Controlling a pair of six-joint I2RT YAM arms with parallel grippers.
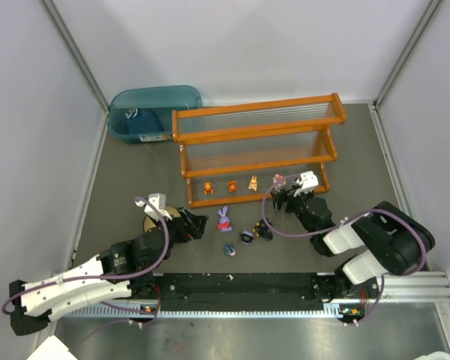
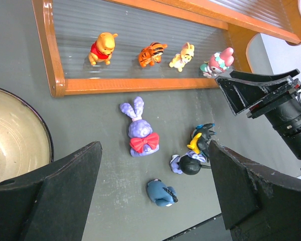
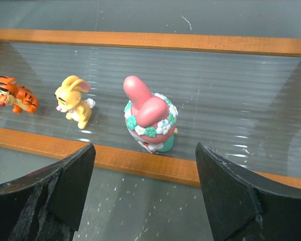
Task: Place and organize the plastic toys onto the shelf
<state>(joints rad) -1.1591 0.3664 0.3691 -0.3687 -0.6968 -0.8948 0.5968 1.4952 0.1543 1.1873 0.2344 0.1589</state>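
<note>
The shelf (image 1: 255, 154) with orange frame stands at the back. On its lower tier stand a yellow bear (image 2: 101, 48), an orange tiger (image 2: 151, 53), a tan bunny (image 2: 182, 55) and the pink-red toy (image 3: 150, 116). My right gripper (image 3: 144, 198) is open and empty, just in front of the pink-red toy. On the table lie the purple bunny (image 2: 139, 128), two black toys (image 2: 193, 155) and the dark-blue toy (image 2: 160, 193). My left gripper (image 2: 155, 201) is open and empty left of the purple bunny.
A tan bowl (image 2: 12, 135) sits left of my left gripper. A teal bin (image 1: 151, 111) with a dark item inside stands at the back left beside the shelf. White walls enclose the table.
</note>
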